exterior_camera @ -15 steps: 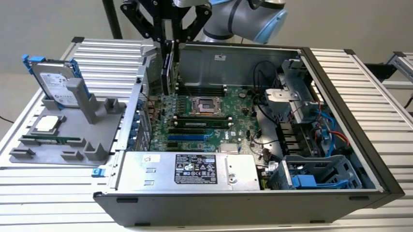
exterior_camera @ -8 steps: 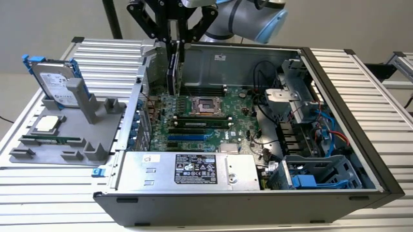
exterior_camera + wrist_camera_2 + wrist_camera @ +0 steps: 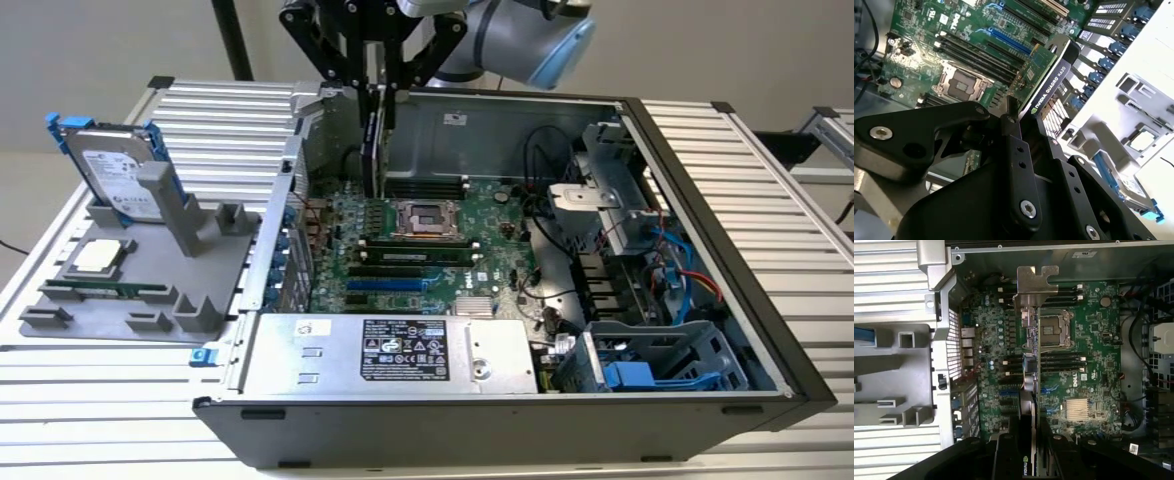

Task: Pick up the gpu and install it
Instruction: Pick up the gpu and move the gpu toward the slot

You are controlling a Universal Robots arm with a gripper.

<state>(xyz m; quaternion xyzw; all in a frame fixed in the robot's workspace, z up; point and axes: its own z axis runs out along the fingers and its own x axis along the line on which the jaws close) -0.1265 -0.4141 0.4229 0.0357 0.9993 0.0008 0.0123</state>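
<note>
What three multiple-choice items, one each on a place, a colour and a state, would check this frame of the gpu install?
1. Where is the gpu?
A. On the grey tray.
B. Above the motherboard, inside the case.
C. On the power supply.

2. What colour are the rails of the hard drive?
A. Blue.
B. Red.
C. Yellow.

3. How is the gripper?
A. Open, empty.
B. Shut on the hard drive.
C. Shut on the gpu.

Key:
1 B, the card hangs above the board in the exterior view.
2 A, blue strips run along the drive's sides.
3 C, it clamps the card in both wrist views.
</note>
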